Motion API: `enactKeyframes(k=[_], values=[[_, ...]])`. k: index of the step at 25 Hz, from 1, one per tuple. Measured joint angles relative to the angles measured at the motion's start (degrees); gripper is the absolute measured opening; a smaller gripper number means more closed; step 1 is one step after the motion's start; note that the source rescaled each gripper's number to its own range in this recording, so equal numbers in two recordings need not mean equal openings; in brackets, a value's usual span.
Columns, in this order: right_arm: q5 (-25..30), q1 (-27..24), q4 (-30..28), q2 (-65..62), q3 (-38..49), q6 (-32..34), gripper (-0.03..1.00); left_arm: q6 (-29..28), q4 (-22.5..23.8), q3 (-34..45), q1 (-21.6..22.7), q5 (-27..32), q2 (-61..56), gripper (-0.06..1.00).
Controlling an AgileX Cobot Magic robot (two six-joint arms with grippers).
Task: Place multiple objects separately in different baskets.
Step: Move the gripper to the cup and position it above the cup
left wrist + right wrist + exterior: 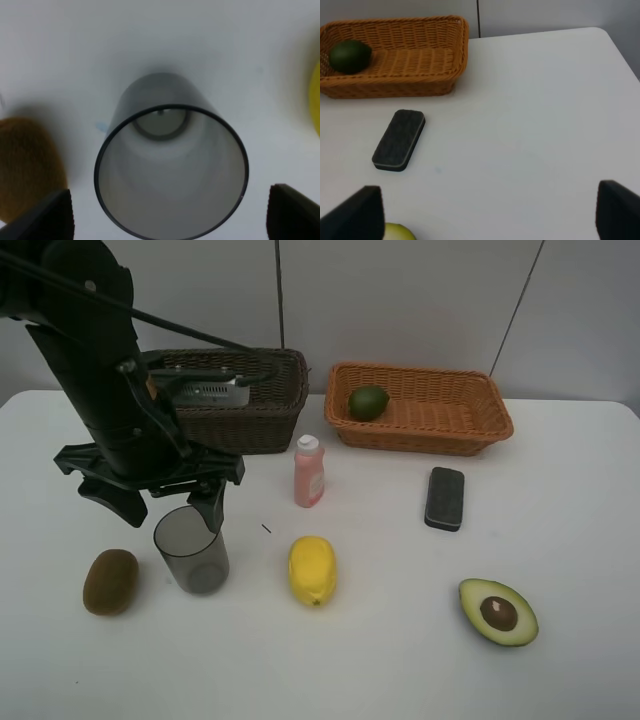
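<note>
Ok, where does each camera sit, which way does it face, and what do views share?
Exterior high: mounted high, looking down on the white table; left arm shows, left gripper over the grey translucent cup.
Left wrist: looks straight down into that cup, open fingertips either side.
Right wrist: looks across the table at the orange-tan wicker basket; right gripper open.
Shared: exterior and left wrist show cup and brown kiwi; exterior and right wrist, basket and green lime.

A white table (400,670) bears a small dark speck (266,528), grey wall panels (400,300) behind
</note>
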Motion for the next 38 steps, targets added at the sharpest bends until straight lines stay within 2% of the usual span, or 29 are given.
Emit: enactKeyframes(k=[9,38], values=[[0.0,0.0,0.0,0.0,0.0,0.0,1.00,3.7,0.0,0.0,0.0,-5.0,0.2,0.99],[0.0,0.0,0.0,0.0,0.0,0.0,1.00,4.9,-1.1,0.0,0.1,-4.8,4.0,0.99]])
